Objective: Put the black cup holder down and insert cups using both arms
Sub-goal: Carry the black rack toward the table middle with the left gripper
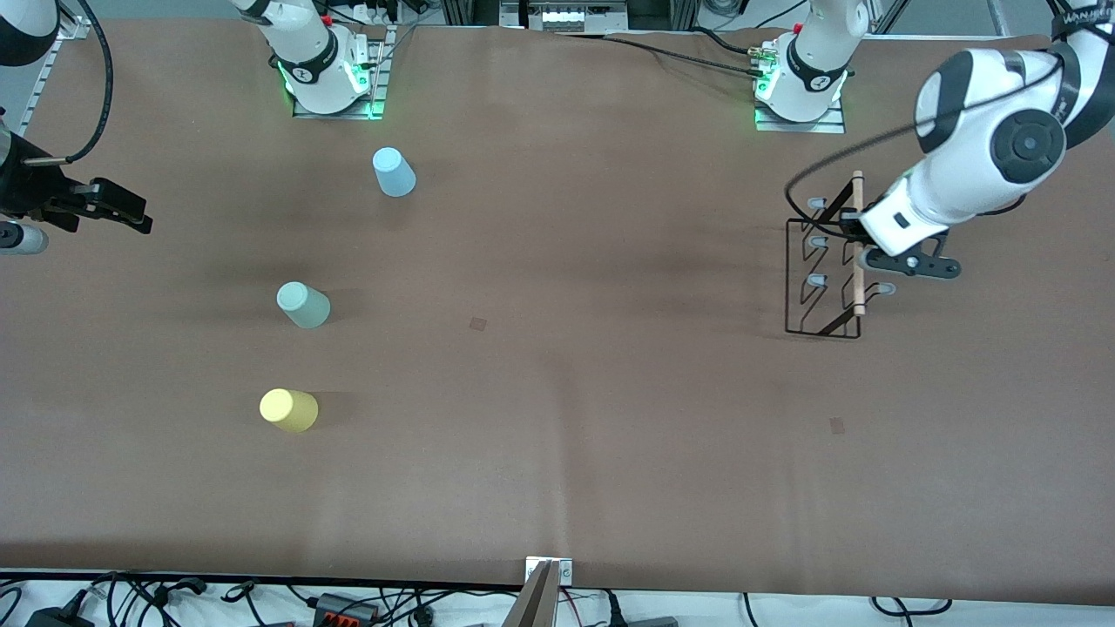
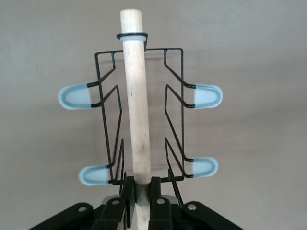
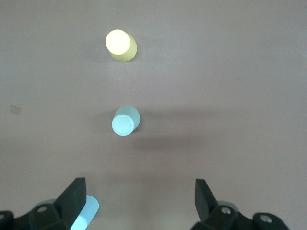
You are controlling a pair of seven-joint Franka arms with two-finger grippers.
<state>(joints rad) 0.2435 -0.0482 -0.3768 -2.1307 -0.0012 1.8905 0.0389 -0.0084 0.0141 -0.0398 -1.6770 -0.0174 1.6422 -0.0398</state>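
Toward the left arm's end of the table, the black cup holder [image 1: 823,279] stood at about three o'clock in the front view, its pale wooden rod handle [image 1: 858,244] running along its top. The left gripper [image 1: 862,246] was pressed together on that handle near the end closer to the robots' bases; the left wrist view showed its fingers [image 2: 126,194] pinching the rod [image 2: 136,105] from both sides, with four blue-tipped pegs [image 2: 206,95] jutting from the wire frame.

Toward the right arm's end, three cups stood upside down on the brown table [image 1: 557,392], well apart from the holder. The light blue cup [image 1: 394,171] sat at about eleven o'clock, nearest the bases; the mint green cup [image 1: 303,305] at nine o'clock; the yellow cup [image 1: 288,409] at eight o'clock, nearest the front camera.

The right gripper [image 3: 139,196] waited above that end of the table with its fingers [image 3: 74,194] spread wide and holding nothing, looking down on the cups.
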